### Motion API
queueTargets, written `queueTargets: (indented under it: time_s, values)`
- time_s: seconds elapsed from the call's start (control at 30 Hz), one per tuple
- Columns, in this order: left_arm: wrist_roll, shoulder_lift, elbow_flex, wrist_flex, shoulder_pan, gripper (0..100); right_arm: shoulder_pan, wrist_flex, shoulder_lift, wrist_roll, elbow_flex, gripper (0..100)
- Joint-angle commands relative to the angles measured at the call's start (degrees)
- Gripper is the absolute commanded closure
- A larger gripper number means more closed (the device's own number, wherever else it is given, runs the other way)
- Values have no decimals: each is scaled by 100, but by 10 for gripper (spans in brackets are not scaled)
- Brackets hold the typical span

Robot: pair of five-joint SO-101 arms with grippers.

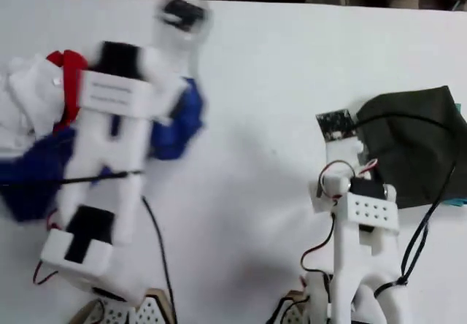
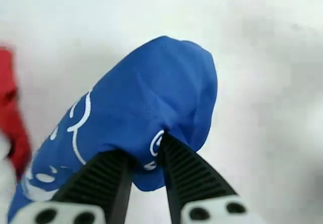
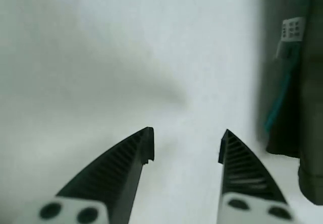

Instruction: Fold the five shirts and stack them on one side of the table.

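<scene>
White table [image 1: 263, 83] holds a heap at nine o'clock: a blue shirt [image 1: 175, 127], a red shirt [image 1: 69, 83] and a white shirt [image 1: 22, 105], bunched together. The left gripper [image 2: 146, 151] is pinched tight on a fold of the blue shirt. The right gripper [image 3: 186, 133] sits near four o'clock, spread wide with nothing between its jaws, just beside a folded dark shirt [image 1: 416, 141] at three o'clock. A teal edge [image 1: 456, 201] shows under the dark shirt.
</scene>
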Motion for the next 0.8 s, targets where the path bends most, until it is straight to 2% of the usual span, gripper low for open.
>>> queueTargets:
  time_s: [0.0, 0.13, 0.23, 0.43, 0.57, 0.77]
  values:
    - [-105, -422, -286, 97, 976, 972, 84, -505, -163, -35, 352, 782]
    - [-888, -422, -286, 97, 1662, 910, 75, -1226, -163, -35, 958, 782]
    - [-1046, -431, -338, 97, 1978, 822, 75, -1516, -163, -26, 1169, 782]
    - [-1073, -448, -365, 88, 1829, 805, 66, -1552, -163, -9, 1187, 782]
    - [-1073, -624, -848, 88, 949, 805, 66, -1552, -163, -18, 1196, 782]
    - [-1073, -888, -875, 97, -1486, 805, 48, -1552, -171, 9, 1178, 781]
